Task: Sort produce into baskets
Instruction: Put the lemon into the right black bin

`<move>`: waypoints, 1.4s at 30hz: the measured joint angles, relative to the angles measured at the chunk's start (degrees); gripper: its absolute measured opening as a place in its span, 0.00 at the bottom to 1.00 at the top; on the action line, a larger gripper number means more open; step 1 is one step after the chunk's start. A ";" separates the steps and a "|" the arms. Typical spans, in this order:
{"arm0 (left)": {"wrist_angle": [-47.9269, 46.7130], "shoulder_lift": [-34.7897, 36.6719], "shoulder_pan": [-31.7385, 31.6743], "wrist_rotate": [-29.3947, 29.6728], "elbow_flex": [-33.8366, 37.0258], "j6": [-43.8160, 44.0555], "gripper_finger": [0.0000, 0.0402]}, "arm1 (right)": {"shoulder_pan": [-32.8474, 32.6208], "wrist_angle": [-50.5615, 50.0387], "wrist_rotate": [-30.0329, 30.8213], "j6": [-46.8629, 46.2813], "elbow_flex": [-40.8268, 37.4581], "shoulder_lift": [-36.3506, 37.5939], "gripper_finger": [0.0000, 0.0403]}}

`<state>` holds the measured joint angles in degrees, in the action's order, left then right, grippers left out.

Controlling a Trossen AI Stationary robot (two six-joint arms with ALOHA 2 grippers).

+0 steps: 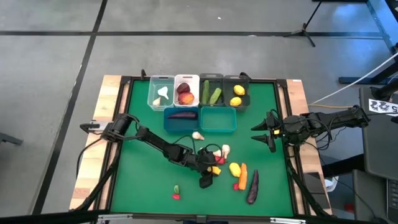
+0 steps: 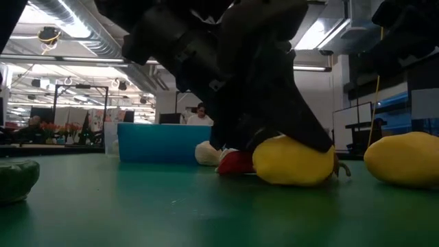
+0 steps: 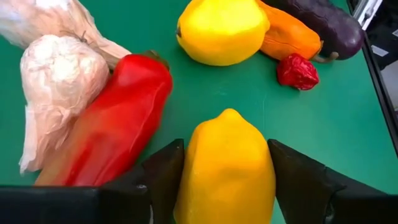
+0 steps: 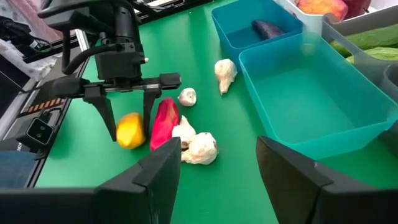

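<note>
My left gripper [image 1: 213, 169] is shut on a yellow lemon [image 3: 227, 168] in the loose pile of produce at the table's middle front. A red pepper [image 3: 115, 118] and white garlic [image 3: 59, 74] lie right beside it. A second lemon [image 3: 221, 28], an orange carrot [image 3: 289, 37] and a purple eggplant [image 3: 323, 25] lie just beyond. My right gripper [image 1: 261, 135] is open and empty above the table's right side, next to the teal bin [image 4: 311, 106]. Six bins stand at the far middle. My left gripper has the lemon's two long sides [image 3: 193, 174] between its two fingers [image 4: 148, 115], which point down from above. The lemon lies lengthwise between them. In the low view its underside [image 2: 291, 180] sits at the green table top; I cannot tell whether it is lifted.
At the back stand a clear bin [image 1: 161, 92] with garlic, a white bin [image 1: 186, 79] with peaches, and two dark bins [image 1: 211, 79] [image 1: 236, 79] with cucumbers and lemons. In front of them are a blue bin [image 1: 181, 122] with an eggplant and the teal bin [image 1: 217, 127]. Small green and red pieces [image 1: 176, 191] lie at the near left.
</note>
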<state>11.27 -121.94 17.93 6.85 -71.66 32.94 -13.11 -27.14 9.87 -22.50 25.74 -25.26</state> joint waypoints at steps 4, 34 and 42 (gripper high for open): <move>0.09 0.01 -0.35 -0.58 -0.02 -0.08 0.48 | -0.01 0.00 0.00 0.00 0.00 0.00 0.52; 16.29 10.59 -27.71 13.96 -0.42 -20.50 0.51 | -0.01 0.07 3.17 0.20 0.00 -0.01 0.52; 19.38 5.85 -33.73 8.43 -6.28 -17.40 0.50 | 0.01 0.03 3.21 2.13 0.00 0.01 0.52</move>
<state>30.65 -116.09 -15.79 15.27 -77.94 15.54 -13.11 -27.11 13.08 -20.38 25.74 -25.26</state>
